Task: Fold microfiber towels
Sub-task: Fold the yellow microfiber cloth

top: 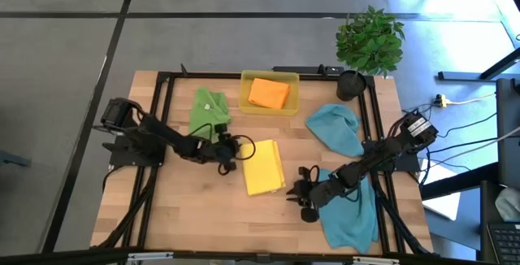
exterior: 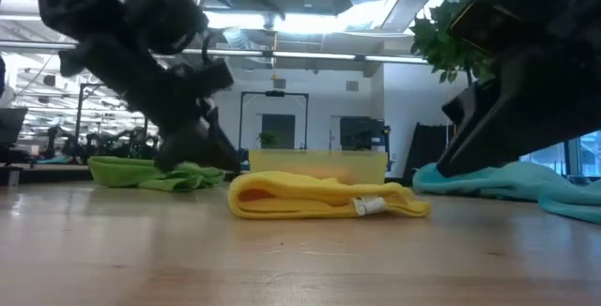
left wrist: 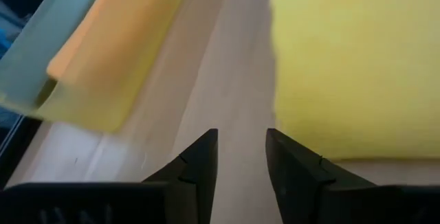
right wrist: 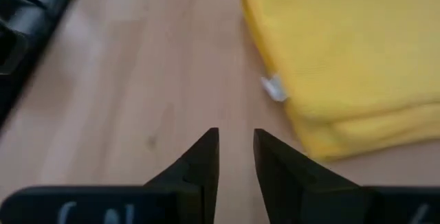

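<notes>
At mid-desk the folded yellow microfiber towel [top: 264,167] lies between the left end effector [top: 237,150] and right end effector [top: 297,190], both slightly parted, grasping nothing.

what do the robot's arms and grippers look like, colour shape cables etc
Both arms are matte black, built of jointed blocky segments with thin black cables along them. The left gripper and right gripper each end in two flat, wedge-shaped black fingers tapering to points. No legible markings show.

1. An open-plan office or lab; ceiling strip lights [exterior: 282,20] and exposed ducts overhead
2. Wooden bench [top: 187,208] on grey floor; potted plant [top: 370,41] at its far right corner
3. Loose cables [top: 467,147] beside it
</notes>
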